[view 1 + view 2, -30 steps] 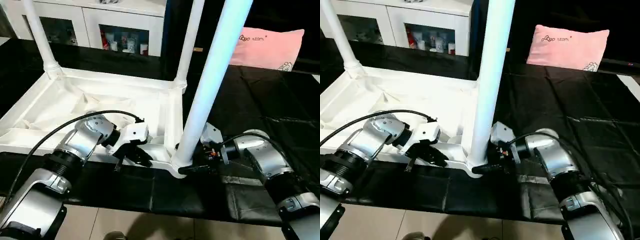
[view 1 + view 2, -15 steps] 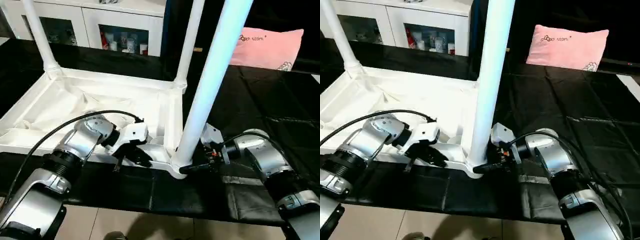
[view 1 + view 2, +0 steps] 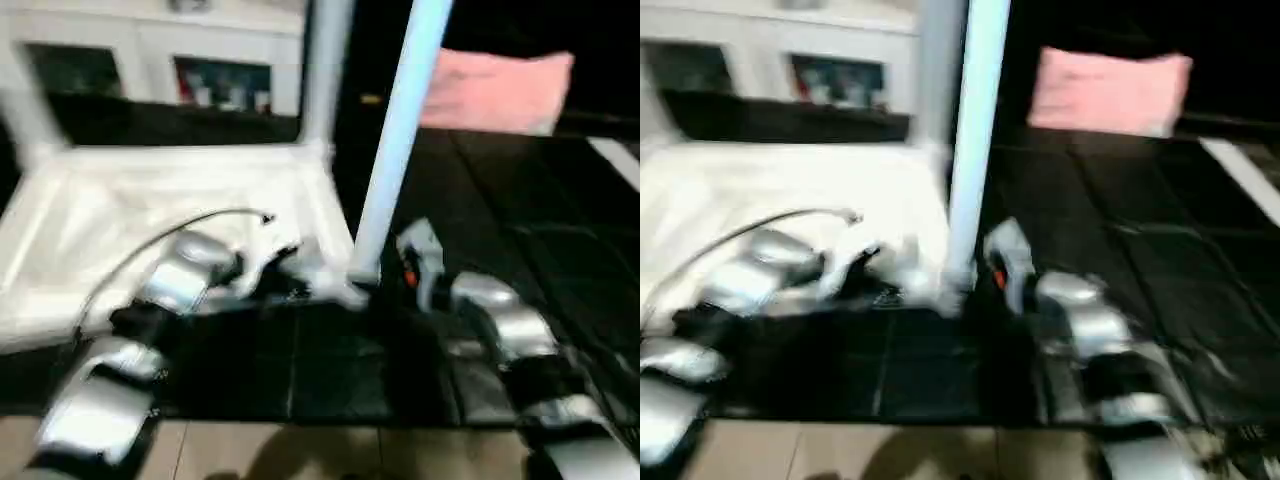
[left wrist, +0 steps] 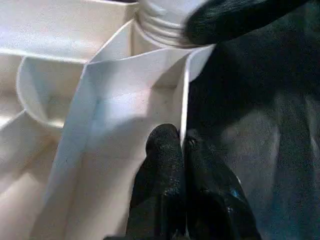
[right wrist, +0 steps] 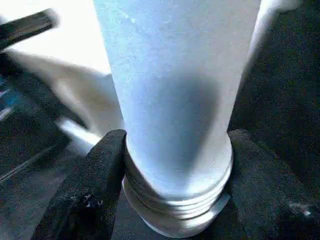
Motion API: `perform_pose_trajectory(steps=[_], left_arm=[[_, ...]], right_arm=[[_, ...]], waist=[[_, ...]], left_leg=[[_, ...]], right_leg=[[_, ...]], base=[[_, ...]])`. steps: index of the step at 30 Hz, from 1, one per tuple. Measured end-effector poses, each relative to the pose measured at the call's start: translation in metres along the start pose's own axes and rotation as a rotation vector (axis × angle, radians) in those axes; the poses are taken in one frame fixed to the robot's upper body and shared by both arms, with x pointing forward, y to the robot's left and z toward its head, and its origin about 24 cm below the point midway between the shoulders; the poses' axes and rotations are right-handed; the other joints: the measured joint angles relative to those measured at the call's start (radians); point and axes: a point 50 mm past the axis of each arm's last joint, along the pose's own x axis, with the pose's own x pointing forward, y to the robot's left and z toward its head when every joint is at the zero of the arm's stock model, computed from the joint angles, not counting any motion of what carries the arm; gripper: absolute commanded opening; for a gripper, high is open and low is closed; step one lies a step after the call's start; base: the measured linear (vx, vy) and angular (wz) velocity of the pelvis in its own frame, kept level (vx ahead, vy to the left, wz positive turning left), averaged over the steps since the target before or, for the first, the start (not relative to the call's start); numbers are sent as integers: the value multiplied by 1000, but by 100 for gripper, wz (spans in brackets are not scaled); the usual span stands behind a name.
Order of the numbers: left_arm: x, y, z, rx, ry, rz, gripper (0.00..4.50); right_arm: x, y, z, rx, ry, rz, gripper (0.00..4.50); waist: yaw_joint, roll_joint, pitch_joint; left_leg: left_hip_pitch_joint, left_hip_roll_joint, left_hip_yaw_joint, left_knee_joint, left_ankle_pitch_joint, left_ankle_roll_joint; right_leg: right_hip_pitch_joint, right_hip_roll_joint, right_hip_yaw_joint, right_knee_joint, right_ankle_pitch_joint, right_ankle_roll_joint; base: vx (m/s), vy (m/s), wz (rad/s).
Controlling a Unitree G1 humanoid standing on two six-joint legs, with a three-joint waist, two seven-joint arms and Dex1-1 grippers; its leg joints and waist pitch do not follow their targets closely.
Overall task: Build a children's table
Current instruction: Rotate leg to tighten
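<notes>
The table leg stands straight up in the near right corner of the upside-down tabletop. The right gripper hugs its bottom end from the right. The left gripper pinches the near rim, just left.

Motion-blurred head views, sharper wrists

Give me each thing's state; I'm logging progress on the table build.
tabletop: upside down, ribbed underside up.
near leg: upright at the corner socket, threaded end visible.
left gripper: shut on the tabletop's thin edge wall.
right gripper: fingers on both sides of the near leg's base.
pink pillow: lying behind, apart from the work.
</notes>
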Motion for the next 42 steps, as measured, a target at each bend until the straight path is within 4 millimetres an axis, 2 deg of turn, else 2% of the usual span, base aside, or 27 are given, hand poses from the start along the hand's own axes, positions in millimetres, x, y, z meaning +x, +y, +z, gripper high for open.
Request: perform_pose_trajectory(steps=[2,5,7,8,10,12,13,17,22,28,31,35,39,42], left_arm=[[3,3,2,-39,-20,51,0],[17,6,11,-105,-52,176,0],[25,4,17,-117,-64,214,0],[27,3,19,-120,-67,217,0],[29,1,21,-126,-71,220,0],[28,3,22,-126,-71,244,0],[27,4,22,-124,-69,260,0],[22,7,21,-99,-52,267,0],[16,9,18,-48,-34,234,0],[3,13,10,11,-16,180,0],[-4,13,6,41,-1,137,0],[-8,13,3,79,13,99,0],[-21,10,-7,156,35,-21,0],[-31,8,-12,211,59,-111,0]], right_arm=[[9,2,2,37,-16,-70,272],[27,3,10,108,-40,-268,272],[32,3,14,125,-50,-351,272],[32,2,14,128,-58,-367,307],[32,2,15,131,-67,-385,342],[34,5,16,134,-73,-378,348],[35,7,15,138,-71,-373,378],[37,12,14,134,-86,-339,410],[28,11,6,63,-101,-255,444],[4,2,3,-38,-103,-117,444],[-12,-6,8,-129,-97,-42,444],[-23,-7,13,-196,-94,38,444],[-46,-14,11,-284,-20,171,444],[-50,-9,14,-321,8,290,444]], waist=[[-1,0,0],[3,1,0],[6,1,0],[7,1,0],[7,1,0],[5,1,0],[2,1,0],[-5,1,0],[-3,1,0],[8,1,1],[13,1,1],[17,1,1],[31,1,1],[35,1,1]], left_leg=[[1,0,0,-2,0,0],[0,0,0,-2,1,-1],[-1,0,0,-2,0,-1],[-2,-1,0,-2,0,0],[-3,-1,1,-2,-2,2],[-3,-1,1,-4,-2,3],[-3,-1,2,-5,-2,2],[-4,0,2,-7,-1,2],[-3,0,2,-7,-1,1],[-3,0,2,-7,-1,1],[-2,0,1,-6,-1,1],[-2,0,1,-6,-1,1],[-2,0,1,-7,-1,2],[-2,0,1,-7,-1,2]], right_leg=[[0,1,-1,1,0,0],[-3,2,-1,2,1,-1],[-4,0,0,1,1,-1],[-5,0,0,0,1,-2],[-6,-1,1,0,3,-5],[-6,0,1,-1,3,-5],[-6,0,1,-1,3,-5],[-6,2,0,0,3,-5],[-7,1,1,-1,3,-5],[-7,1,0,-1,3,-5],[-6,1,0,-1,3,-5],[-6,1,1,-1,3,-5],[-6,1,0,-1,2,-4],[-6,1,0,-1,2,-4]], base=[[0,0,0],[0,0,0],[0,0,0],[0,0,0],[0,0,0],[0,0,0],[0,0,0],[0,0,0],[0,0,0],[0,0,0],[0,0,0],[0,0,0],[0,0,0],[0,0,0]])
